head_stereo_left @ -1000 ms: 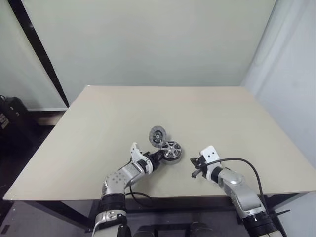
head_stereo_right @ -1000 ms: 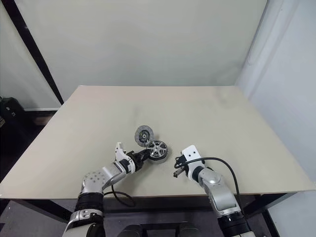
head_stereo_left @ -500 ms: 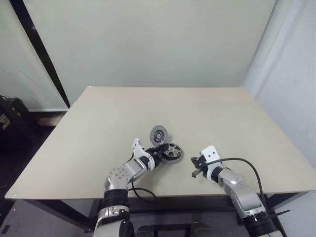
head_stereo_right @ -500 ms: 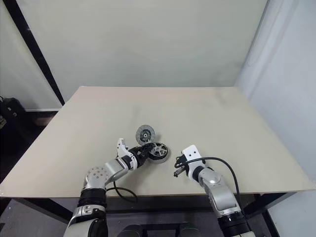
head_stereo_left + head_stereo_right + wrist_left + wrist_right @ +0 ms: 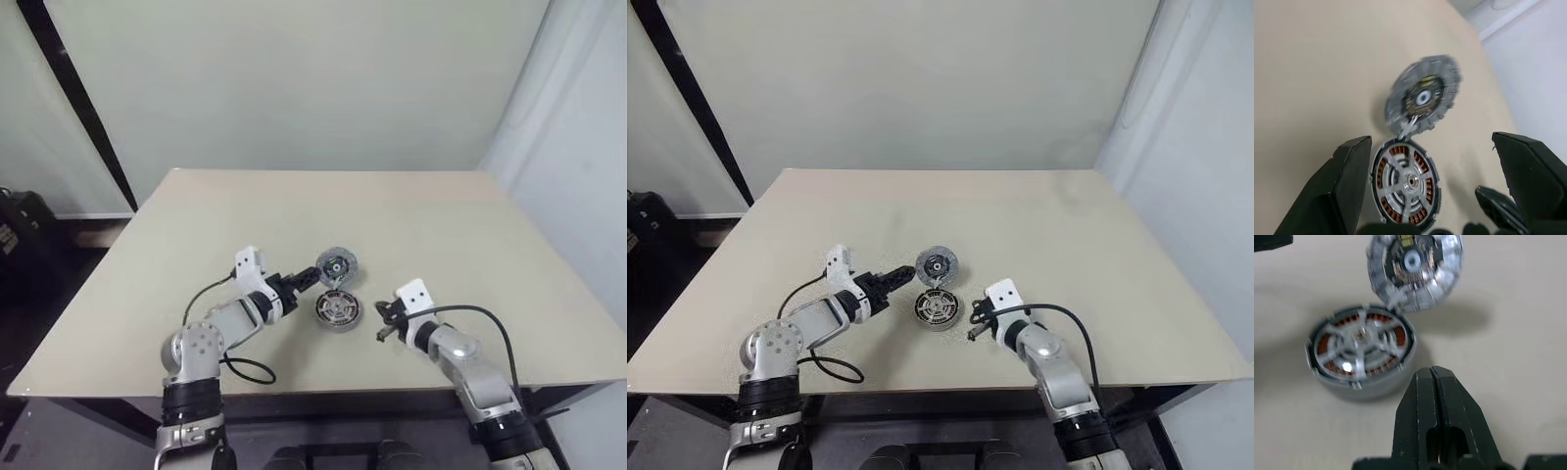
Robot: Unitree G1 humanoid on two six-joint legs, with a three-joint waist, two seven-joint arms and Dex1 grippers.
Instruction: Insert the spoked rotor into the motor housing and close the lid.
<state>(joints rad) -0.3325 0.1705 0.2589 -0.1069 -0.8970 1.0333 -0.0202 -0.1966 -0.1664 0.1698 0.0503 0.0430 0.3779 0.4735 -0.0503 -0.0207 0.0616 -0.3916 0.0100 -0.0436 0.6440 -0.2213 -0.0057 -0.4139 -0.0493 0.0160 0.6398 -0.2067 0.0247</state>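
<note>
Beige table (image 5: pixel 411 225) before pale wall (image 5: pixel 294 78), left fingers (image 5: pixel 1347 181) spread, right fingers (image 5: pixel 1422 426) pressed together beside motor housing (image 5: pixel 1361 350)

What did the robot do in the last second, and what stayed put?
The left gripper let go of the rotor in the housing, opened its jaws and lifted away. The rotor now sits inside; the lid stands open. The right gripper stayed shut beside it.

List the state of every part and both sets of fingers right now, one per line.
spoked rotor: seated inside the housing, spokes up.
motor housing: flat on the table, top uncovered.
lid: tilted up off the housing, not closed, one edge touching the housing rim.
left gripper: fingers open, holding nothing.
right gripper: fingers shut, empty.
</note>
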